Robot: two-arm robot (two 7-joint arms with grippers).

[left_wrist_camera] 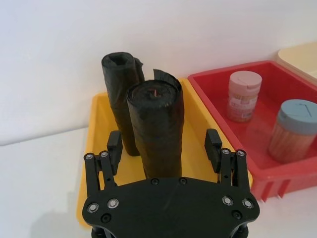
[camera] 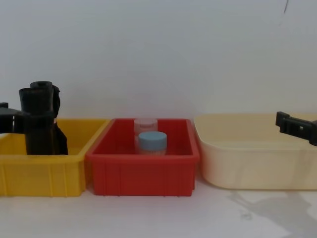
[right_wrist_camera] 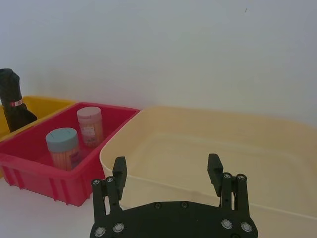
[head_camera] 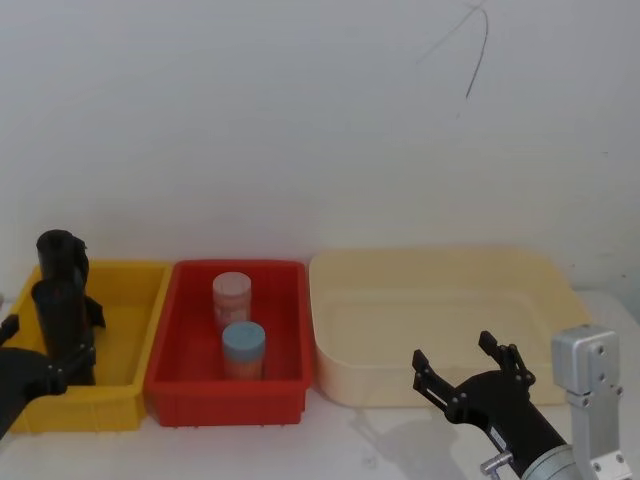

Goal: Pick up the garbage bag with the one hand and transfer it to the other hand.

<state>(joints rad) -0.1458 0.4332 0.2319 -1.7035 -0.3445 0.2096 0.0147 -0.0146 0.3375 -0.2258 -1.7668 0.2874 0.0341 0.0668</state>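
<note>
Handling notes: tightly rolled, glossy black plastic garbage bag (left_wrist_camera: pixel 156 129) standing upright in yellow plastic bin (left_wrist_camera: pixel 100 130), just on the robot's side of thinner black roll (left_wrist_camera: pixel 120 94). Likely light, slick-skinned and springy under pressure, yet firm enough as a thick roll. Best taken across the middle and squeezed squarely, leaving the top free for handover. Left pincer (left_wrist_camera: pixel 164 138) spread wide, flanking the bag without touching. Right pincer (right_wrist_camera: pixel 167 163) likewise released, hovering before cream plastic tub (right_wrist_camera: pixel 233 148).
</note>
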